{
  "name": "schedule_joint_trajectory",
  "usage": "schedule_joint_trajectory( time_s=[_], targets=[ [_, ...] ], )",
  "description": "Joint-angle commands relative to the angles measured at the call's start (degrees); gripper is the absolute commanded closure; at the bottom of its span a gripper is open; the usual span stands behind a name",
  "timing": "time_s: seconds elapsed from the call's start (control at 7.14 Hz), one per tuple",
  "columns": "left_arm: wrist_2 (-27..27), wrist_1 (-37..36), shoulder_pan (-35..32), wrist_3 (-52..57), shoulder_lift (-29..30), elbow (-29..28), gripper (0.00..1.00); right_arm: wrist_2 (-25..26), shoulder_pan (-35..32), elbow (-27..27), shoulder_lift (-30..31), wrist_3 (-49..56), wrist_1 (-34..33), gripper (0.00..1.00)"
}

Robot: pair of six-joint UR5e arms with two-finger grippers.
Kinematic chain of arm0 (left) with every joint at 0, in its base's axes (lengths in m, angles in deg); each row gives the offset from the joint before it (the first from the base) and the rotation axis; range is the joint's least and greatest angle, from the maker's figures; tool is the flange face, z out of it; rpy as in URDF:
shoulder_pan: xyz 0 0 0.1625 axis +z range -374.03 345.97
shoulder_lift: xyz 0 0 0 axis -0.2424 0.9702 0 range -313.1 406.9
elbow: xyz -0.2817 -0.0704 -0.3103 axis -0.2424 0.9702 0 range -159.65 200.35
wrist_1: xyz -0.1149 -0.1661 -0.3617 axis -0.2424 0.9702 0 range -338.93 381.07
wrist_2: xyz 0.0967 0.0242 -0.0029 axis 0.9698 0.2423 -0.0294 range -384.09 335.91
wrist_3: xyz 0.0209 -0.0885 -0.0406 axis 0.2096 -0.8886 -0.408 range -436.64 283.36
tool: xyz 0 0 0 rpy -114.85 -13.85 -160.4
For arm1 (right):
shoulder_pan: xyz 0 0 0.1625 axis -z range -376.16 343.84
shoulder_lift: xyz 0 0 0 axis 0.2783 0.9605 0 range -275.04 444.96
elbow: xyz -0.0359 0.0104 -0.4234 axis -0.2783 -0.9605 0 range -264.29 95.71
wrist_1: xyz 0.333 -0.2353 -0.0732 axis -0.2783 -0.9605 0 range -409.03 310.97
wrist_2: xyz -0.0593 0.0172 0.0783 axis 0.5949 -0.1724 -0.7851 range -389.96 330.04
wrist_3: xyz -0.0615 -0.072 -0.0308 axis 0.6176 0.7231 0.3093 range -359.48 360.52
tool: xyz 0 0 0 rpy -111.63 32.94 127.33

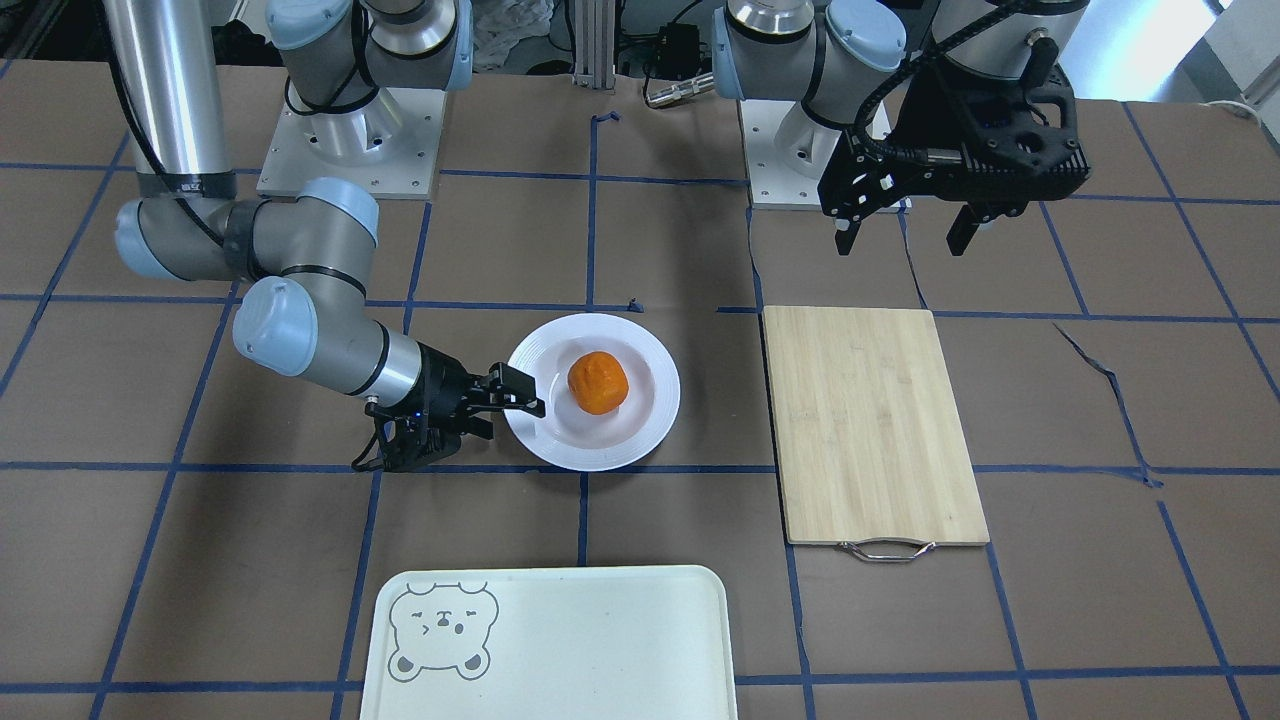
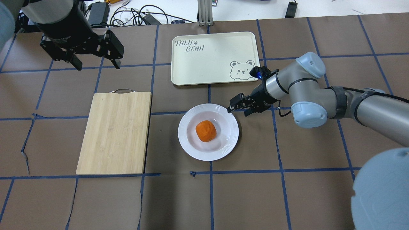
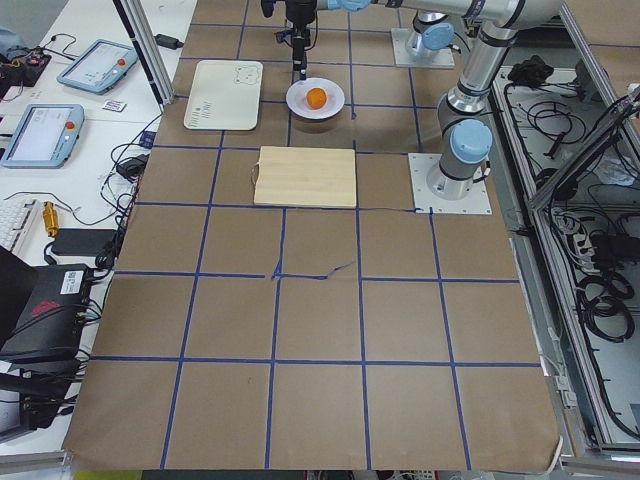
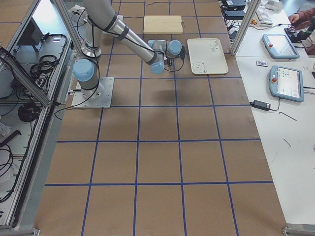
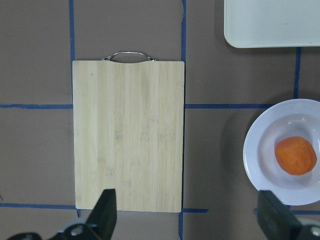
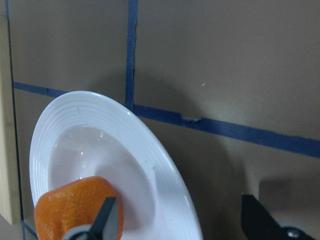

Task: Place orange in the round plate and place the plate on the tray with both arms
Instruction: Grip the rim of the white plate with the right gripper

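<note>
The orange (image 1: 598, 382) (image 2: 206, 131) (image 6: 75, 207) lies in the sunken centre of the round white plate (image 1: 640, 440) (image 2: 191, 143) (image 6: 100, 115) on the table. My right gripper (image 1: 530, 392) (image 2: 230, 107) (image 6: 177, 200) is low at the plate's edge and open, with one finger over the rim and the other outside it. The cream tray (image 1: 600, 640) (image 2: 211, 57) with its bear drawing lies just beyond the plate. High above the table, my left gripper (image 1: 902, 245) (image 2: 97, 67) (image 5: 185, 197) hangs open and holds nothing, near the cutting board's handle end.
A bamboo cutting board (image 1: 870, 420) (image 2: 115, 131) (image 5: 127, 135) with a metal handle lies beside the plate, on my left arm's side. Brown paper with blue tape lines covers the table. A person's hand (image 4: 302, 17) and tablets sit on a side bench.
</note>
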Motion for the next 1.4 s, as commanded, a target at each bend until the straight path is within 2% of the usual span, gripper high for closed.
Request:
schedule_joint_trajectory(
  time_s=[0.0, 0.14, 0.28, 0.56, 0.7, 0.98, 1.12, 1.26],
  targets=[
    [-0.09, -0.51, 0.00, 0.01, 0.05, 0.06, 0.00, 0.04, -0.60, 0.56, -0.80, -0.34, -0.54, 0.16],
    [-0.01, -0.68, -0.08, 0.01, 0.22, 0.06, 0.00, 0.04, -1.30, 0.74, -0.80, -1.91, -0.80, 0.18],
    [-0.09, -0.68, -0.09, 0.01, 0.22, 0.06, 0.00, 0.04, -2.17, 0.66, -0.89, -2.97, -0.80, 0.33],
    [-0.09, -0.68, 0.26, -0.07, 0.05, 0.15, 0.00, 0.04, -2.36, 0.74, -0.80, -2.98, -0.80, 0.35],
    [-0.09, -0.68, 0.35, 0.01, -0.04, 0.15, 0.00, 0.13, -2.36, 0.74, -0.80, -2.98, -0.72, 0.42],
    [-1.84, -0.60, 0.18, -0.16, -0.04, 0.15, 0.00, 0.39, -2.36, 0.74, -0.80, -3.15, -0.45, 0.96],
    [-1.85, -0.60, 0.35, -0.08, -0.04, 0.15, 0.00, 0.48, -2.36, 0.66, -0.80, -3.24, -0.19, 1.00],
    [-1.77, -0.60, 0.35, 0.01, -0.13, 0.15, 0.00, 0.40, -2.36, 0.39, -0.71, -3.15, -0.36, 1.00]
  ],
)
